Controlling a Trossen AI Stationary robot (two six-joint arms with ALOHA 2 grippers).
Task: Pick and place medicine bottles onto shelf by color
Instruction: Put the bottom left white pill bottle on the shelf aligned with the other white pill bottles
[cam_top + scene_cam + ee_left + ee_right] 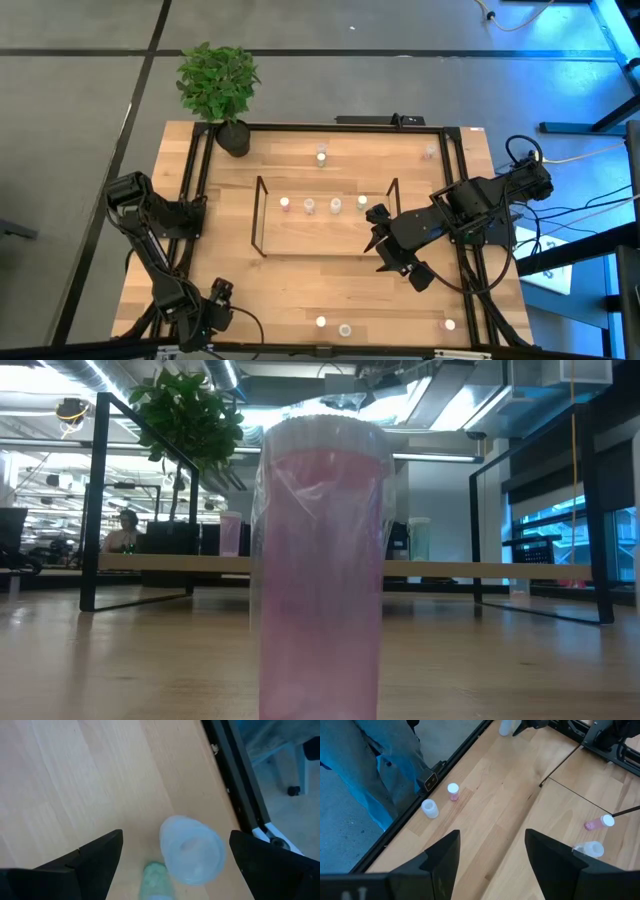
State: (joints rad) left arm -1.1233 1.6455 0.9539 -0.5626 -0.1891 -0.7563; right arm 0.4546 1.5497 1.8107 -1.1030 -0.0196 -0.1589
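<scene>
High view: my right tool (383,243) sits at the 3 o'clock end of the low black-rod shelf with a light wooden base (325,238), fingers parted, holding nothing. My left tool (215,305) waits near the 7 o'clock corner of the light wooden surface (290,285), fingers spread wide over a clear white-capped medicine bottle (191,850), not gripping it. Four tiny bottles (322,206) stand in a row on the shelf. Three more bottles (346,328) sit along the 6 o'clock edge, two others at 12 o'clock. Low view: a pink white-capped bottle (320,560) fills the frame.
</scene>
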